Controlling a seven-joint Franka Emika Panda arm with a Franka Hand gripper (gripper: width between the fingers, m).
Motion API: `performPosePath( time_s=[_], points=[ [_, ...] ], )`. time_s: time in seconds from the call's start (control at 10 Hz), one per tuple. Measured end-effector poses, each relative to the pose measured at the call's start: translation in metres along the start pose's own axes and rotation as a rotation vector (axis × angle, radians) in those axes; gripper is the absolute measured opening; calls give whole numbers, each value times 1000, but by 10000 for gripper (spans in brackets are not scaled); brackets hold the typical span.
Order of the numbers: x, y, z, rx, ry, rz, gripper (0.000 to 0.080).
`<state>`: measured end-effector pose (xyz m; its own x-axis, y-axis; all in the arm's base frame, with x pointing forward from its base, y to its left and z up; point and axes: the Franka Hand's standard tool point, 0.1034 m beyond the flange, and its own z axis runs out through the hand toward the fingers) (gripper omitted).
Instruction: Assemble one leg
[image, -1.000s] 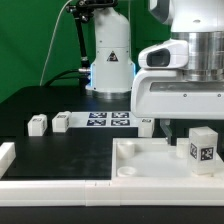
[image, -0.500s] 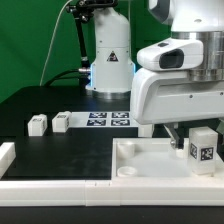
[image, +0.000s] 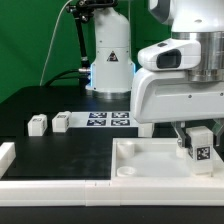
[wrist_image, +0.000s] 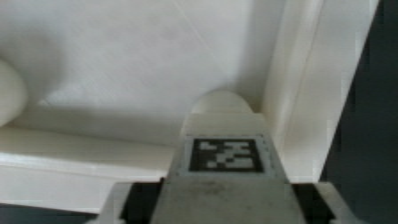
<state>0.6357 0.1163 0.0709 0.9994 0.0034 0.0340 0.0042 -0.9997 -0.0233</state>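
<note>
While the leg (image: 202, 152) is pinched in the gripper (image: 199, 141), tag facing outward, it sits in the tabletop (image: 140, 158) just inside its raised rim. I'd call this the screw-in step. The next move likely twists the leg further into its corner socket (image: 128, 170), then lets go to grip it again. Spare legs (image: 38, 124) and the marker board (image: 105, 120) lie beyond the tabletop, well apart, so only the rim looks close enough to snag.

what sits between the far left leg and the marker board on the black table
Another loose leg lies between the far-left leg and the marker board; the exterior view shows it.
</note>
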Motion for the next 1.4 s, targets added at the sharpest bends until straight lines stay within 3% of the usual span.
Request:
performPosePath(
  time_s=[0.5,1.0,1.1,1.2,1.3,1.4],
  points=[
    [-1,-6,3,22,5,684,291],
    [-1,-7,3,36,-9,1048,291],
    [-1,-8,3,37,-9,1046,376],
    [-1,-8,3,37,-9,1039,512],
    [-1,-8,3,37,-8,1015,512],
    [-1,-8,3,36,-6,955,621]
  ],
)
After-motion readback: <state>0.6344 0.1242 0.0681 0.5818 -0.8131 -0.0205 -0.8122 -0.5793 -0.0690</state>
